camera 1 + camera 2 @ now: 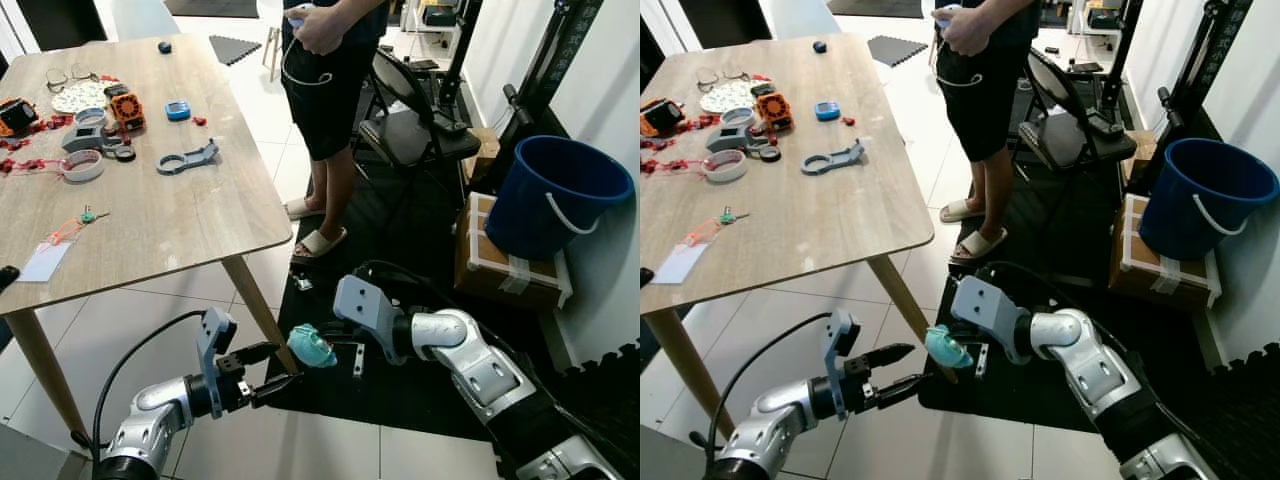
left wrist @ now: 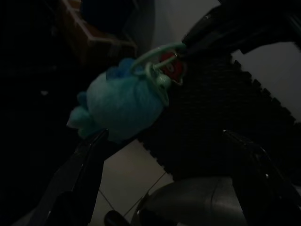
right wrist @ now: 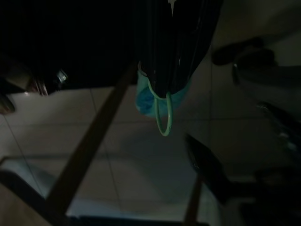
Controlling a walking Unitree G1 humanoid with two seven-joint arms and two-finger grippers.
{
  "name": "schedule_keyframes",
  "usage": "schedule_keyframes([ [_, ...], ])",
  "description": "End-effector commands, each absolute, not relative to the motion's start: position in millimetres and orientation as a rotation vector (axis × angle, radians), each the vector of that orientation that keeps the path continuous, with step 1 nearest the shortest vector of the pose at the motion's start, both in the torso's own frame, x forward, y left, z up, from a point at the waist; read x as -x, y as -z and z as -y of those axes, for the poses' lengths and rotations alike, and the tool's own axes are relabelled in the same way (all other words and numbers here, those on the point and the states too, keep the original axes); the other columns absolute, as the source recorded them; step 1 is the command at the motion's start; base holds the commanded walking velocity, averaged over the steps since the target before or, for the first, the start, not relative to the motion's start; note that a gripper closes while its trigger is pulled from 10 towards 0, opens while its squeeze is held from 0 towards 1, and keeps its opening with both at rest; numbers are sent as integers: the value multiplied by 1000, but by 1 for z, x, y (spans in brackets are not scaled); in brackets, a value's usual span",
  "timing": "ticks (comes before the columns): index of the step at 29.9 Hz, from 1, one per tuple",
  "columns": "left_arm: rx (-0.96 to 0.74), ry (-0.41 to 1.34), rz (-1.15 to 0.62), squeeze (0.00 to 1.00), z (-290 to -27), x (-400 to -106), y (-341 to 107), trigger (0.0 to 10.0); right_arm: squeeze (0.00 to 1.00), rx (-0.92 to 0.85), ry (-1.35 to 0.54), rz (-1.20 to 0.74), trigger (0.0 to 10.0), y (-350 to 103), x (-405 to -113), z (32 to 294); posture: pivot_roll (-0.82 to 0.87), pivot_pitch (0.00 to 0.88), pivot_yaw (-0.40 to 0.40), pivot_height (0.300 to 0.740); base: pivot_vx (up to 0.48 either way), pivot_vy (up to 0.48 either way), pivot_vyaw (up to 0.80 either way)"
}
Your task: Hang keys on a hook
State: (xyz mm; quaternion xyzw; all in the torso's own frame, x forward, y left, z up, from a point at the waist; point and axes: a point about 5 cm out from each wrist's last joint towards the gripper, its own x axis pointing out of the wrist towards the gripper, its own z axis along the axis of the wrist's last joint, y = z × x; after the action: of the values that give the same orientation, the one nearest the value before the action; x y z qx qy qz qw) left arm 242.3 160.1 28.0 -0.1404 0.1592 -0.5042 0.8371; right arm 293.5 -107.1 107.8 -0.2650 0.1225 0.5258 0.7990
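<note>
- The right tool [image 1: 958, 352] is hanging low beside the wooden surface [image 1: 180, 215], and it is gripping the teal fluffy keychain [image 1: 312, 346] by its green loop [image 3: 163, 116]; in the right wrist view its black fingers are pinched on the loop, with the fluffy ball dangling under them.
- The left tool [image 1: 275, 368] is reaching in from the robot's left, its two fingers spread, their tips just beside the teal ball and not touching it as far as I can tell.
- The keys themselves are hard to make out (a red bit is showing by the loop in the left wrist view, too dark to name).
- A person [image 1: 325, 70] is standing by the right side of the surface, with a blue bucket [image 1: 555, 190] on a box [image 1: 500, 272] off to the right.
- I am judging this as the carrying step, perhaps a hand-over between the two tools: the keychain is in hand and not yet hung.
- No hook is appearing anywhere I am looking, so the next move is calling for finding one, then presenting the loop open and clear of the fingers.
</note>
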Motion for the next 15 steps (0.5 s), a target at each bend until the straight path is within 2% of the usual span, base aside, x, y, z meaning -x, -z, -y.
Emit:
schedule_keyframes([
  [1, 265, 1039, -365, 0, -170, -241, -24, 10000, 0, 572, -1109, -258, 10000, -105, -296, 107, -62, 43, 40, 740, 0, 0, 0],
  [9, 249, 865, -460, 0, -187, -236, -2, 10000, 0, 506, -973, -311, 10000, -74, -303, 111, -57, 36, 39, 740, 0, 0, 0],
  [11, 236, 807, -519, 0, -193, -230, 10, 10000, 0, 493, -959, -381, 10000, -50, -295, 114, -55, 37, 41, 740, 0, 0, 0],
  [13, 236, 803, -526, 0, -193, -229, 11, 10000, 0, 497, -960, -394, 10000, -46, -293, 114, -55, 37, 41, 740, 0, 0, 0],
  [15, 256, 701, -555, 0, -202, -223, 20, 10000, 0, 476, -926, -476, 10000, -20, -280, 120, -53, 40, 46, 740, 0, 0, 691],
])
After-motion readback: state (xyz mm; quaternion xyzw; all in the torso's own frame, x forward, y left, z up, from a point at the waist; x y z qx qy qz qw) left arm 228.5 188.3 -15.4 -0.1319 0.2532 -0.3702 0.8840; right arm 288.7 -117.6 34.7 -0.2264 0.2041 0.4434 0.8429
